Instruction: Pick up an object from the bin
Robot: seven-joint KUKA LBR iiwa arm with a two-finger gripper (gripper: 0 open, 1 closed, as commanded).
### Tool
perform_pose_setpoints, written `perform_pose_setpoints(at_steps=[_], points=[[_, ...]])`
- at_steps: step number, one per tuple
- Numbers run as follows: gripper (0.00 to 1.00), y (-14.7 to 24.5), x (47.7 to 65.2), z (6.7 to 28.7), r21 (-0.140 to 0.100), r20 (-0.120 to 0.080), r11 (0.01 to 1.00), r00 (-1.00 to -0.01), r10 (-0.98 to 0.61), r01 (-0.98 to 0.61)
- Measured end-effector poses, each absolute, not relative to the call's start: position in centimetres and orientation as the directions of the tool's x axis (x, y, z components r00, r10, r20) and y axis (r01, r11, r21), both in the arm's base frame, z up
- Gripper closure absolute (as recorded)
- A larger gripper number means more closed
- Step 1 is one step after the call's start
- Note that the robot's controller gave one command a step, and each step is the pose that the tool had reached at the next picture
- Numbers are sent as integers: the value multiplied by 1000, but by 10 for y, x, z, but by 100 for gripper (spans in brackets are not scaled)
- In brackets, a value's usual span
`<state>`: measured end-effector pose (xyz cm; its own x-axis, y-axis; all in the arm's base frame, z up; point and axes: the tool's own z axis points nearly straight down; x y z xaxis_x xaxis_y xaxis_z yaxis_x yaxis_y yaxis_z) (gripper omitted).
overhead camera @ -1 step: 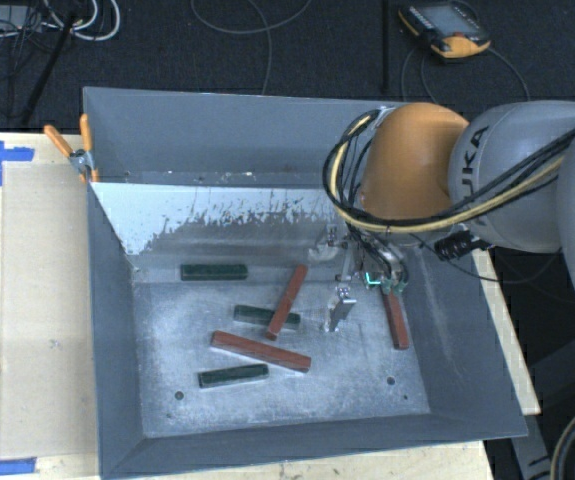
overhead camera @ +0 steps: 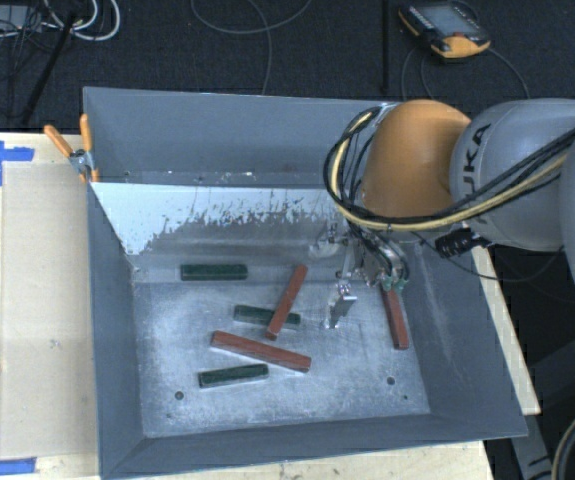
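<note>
My gripper (overhead camera: 339, 308) hangs low over the bin floor, right of the middle, with nothing seen in it. Just left of it a red-brown stick (overhead camera: 287, 300) lies slanted, its lower end resting across a short dark green bar (overhead camera: 257, 315). To the gripper's right, another red-brown stick (overhead camera: 397, 318) lies near the bin's right wall, running toward the front. Neither stick touches the gripper.
A longer red-brown bar (overhead camera: 260, 351) lies toward the front of the floor, with a dark green bar (overhead camera: 232, 374) just in front of it. Another dark green bar (overhead camera: 213, 271) lies at the back left. The arm's orange cover and cables overhang the back right.
</note>
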<state>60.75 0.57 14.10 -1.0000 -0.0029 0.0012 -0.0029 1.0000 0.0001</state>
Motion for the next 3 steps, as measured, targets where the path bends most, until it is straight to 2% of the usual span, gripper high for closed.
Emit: perform_pose_setpoints(at_steps=[1,2,3], points=[[0,35,613,102,-2,-3,957,-957,-289,-289],[0,52,615,94,1,0,871,-871,-492,-492],[0,62,602,102,2,1,768,-768,-641,-641]])
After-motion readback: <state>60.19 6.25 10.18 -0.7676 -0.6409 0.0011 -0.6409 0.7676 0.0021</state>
